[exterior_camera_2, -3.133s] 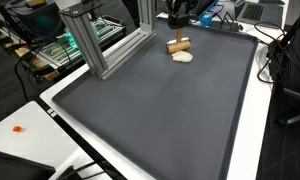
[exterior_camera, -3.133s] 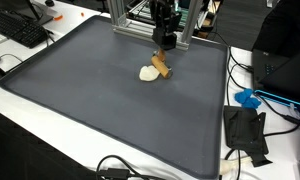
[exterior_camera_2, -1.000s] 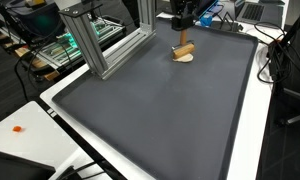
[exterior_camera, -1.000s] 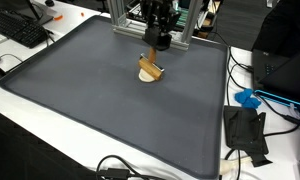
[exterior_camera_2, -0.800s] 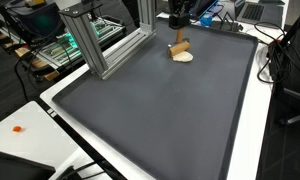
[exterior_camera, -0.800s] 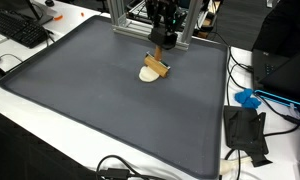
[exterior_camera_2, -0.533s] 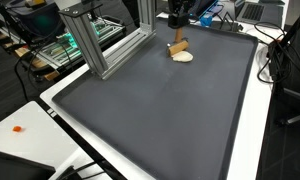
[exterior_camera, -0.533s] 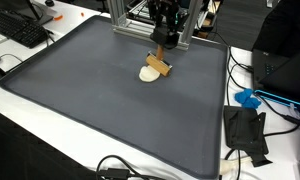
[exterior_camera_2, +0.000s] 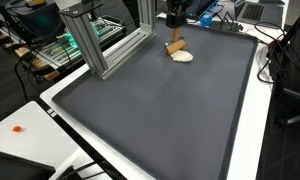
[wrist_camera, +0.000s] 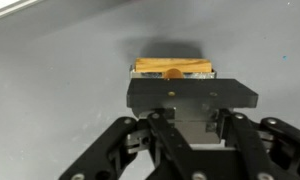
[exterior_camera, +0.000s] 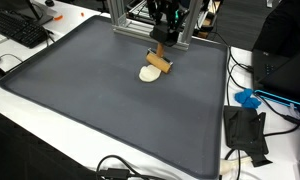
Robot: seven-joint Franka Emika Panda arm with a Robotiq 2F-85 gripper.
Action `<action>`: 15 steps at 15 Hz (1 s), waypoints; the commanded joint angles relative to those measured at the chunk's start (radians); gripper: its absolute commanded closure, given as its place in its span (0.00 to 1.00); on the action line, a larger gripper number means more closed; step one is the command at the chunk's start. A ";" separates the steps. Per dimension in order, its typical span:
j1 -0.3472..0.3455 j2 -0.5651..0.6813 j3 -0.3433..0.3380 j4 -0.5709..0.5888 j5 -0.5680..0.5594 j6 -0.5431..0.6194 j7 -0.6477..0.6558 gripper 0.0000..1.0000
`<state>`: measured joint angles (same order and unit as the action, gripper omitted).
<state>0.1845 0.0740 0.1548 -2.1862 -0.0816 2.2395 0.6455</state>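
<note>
You're pinching the wooden tool (exterior_camera: 160, 66) by its handle w/ the gripper (exterior_camera: 163, 40); tool head's hanging below it, beige disc (exterior_camera: 147, 74) lying just beside.

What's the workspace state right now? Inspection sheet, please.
Surface: dark grey rimmed mat on white table.
Job's things: wooden block on a thin handle, beside cream flat round piece; contact unclear.
Clutter: small orange bit on the table, off the mat.
Grippers: black gripper above the block, apparently closed on its handle.
Cables: black cables at the mat edge.
Surroundings: aluminium frame, black keyboard, blue object.
</note>
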 commanded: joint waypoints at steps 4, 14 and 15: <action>-0.005 -0.110 0.001 -0.029 0.026 -0.046 -0.074 0.78; -0.021 -0.326 0.004 -0.082 0.041 -0.154 -0.203 0.78; -0.024 -0.343 0.004 -0.086 0.041 -0.167 -0.226 0.78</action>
<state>0.1763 -0.1758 0.1550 -2.2262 -0.0713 2.1088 0.4973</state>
